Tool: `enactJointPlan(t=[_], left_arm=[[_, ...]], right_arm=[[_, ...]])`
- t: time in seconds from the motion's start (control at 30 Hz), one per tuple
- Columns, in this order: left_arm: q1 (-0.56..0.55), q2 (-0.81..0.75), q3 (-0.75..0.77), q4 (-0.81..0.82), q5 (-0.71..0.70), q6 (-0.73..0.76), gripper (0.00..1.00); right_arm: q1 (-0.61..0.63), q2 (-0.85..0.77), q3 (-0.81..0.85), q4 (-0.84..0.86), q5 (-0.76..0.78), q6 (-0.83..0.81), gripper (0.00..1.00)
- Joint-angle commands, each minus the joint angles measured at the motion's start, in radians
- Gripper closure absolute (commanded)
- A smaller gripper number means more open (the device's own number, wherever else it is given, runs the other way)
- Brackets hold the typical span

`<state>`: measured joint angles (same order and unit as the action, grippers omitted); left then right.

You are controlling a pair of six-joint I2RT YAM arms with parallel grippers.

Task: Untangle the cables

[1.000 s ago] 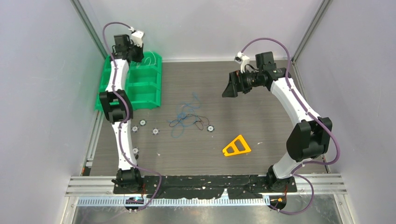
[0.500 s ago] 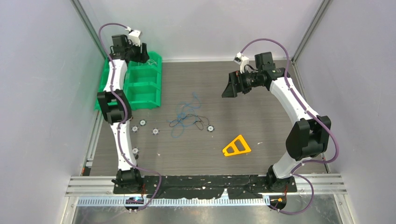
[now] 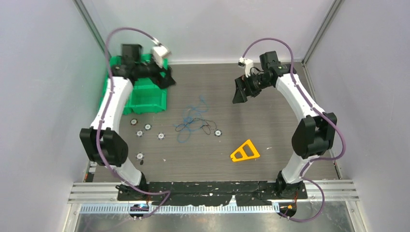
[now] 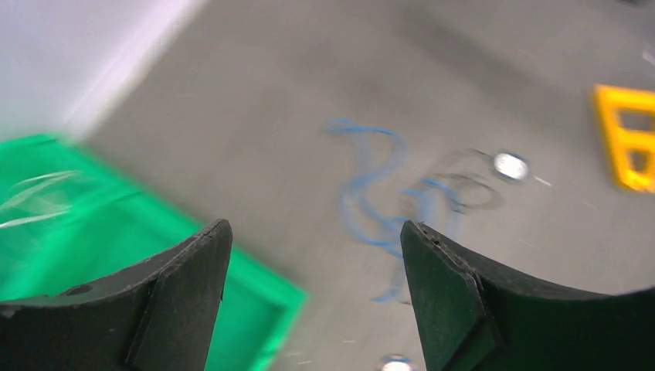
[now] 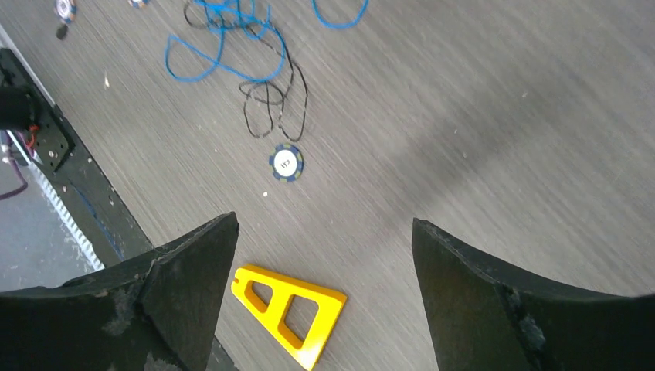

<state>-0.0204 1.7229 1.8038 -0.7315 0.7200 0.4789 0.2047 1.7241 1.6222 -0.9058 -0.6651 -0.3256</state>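
The cables lie in a loose tangle of thin blue and black wire at the table's middle. They show blurred in the left wrist view and sharp in the right wrist view, with black loops beside the blue. My left gripper hangs over the right edge of the green bin, open and empty, up and left of the tangle. A few pale thin wires lie inside the bin. My right gripper hovers up and right of the tangle, open with nothing between its fingers.
The green bin stands at the back left. A yellow triangular piece lies front right of the tangle. Small round chips are scattered near the cables, more to the left.
My left arm has swung from the bin's back corner forward and to the right, and its gripper has opened. The right gripper has shifted slightly and stays open. The tangle has not moved.
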Motion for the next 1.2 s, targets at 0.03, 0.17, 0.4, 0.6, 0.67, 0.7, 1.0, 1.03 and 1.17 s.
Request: enactJointPlan(t=[0.03, 0.17, 0.4, 0.6, 0.67, 0.7, 1.0, 1.03, 1.17], left_arm=[[-0.224, -0.038, -0.317, -0.035, -0.005, 0.034, 0.19], [-0.297, 0.040, -0.349, 0.009, -0.058, -0.106, 0.20], [-0.321, 0.151, -0.361, 0.123, -0.177, -0.275, 0.28], [-0.323, 0.291, -0.201, -0.015, -0.133, -0.293, 0.59], [-0.323, 0.293, -0.214, -0.019, -0.093, -0.294, 0.60], [-0.323, 0.287, -0.227, -0.016, -0.071, -0.294, 0.59], [-0.334, 0.244, -0.308, 0.003, -0.052, -0.290, 0.58], [-0.334, 0.242, -0.303, -0.016, -0.042, -0.282, 0.66], [-0.334, 0.123, -0.290, -0.063, 0.032, -0.233, 0.96]], right_arm=[[0.015, 0.063, 0.014, -0.102, 0.046, -0.064, 0.13], [0.039, 0.109, -0.029, -0.065, 0.051, -0.025, 0.16], [0.147, 0.212, -0.042, 0.082, 0.084, 0.100, 0.19], [0.226, 0.300, -0.004, 0.157, 0.076, 0.179, 0.19], [0.230, 0.317, -0.003, 0.185, 0.061, 0.205, 0.19], [0.232, 0.327, -0.002, 0.193, 0.059, 0.221, 0.20], [0.288, 0.399, 0.011, 0.231, 0.145, 0.255, 0.34], [0.294, 0.406, 0.008, 0.232, 0.163, 0.254, 0.37], [0.308, 0.427, -0.009, 0.236, 0.207, 0.250, 0.52]])
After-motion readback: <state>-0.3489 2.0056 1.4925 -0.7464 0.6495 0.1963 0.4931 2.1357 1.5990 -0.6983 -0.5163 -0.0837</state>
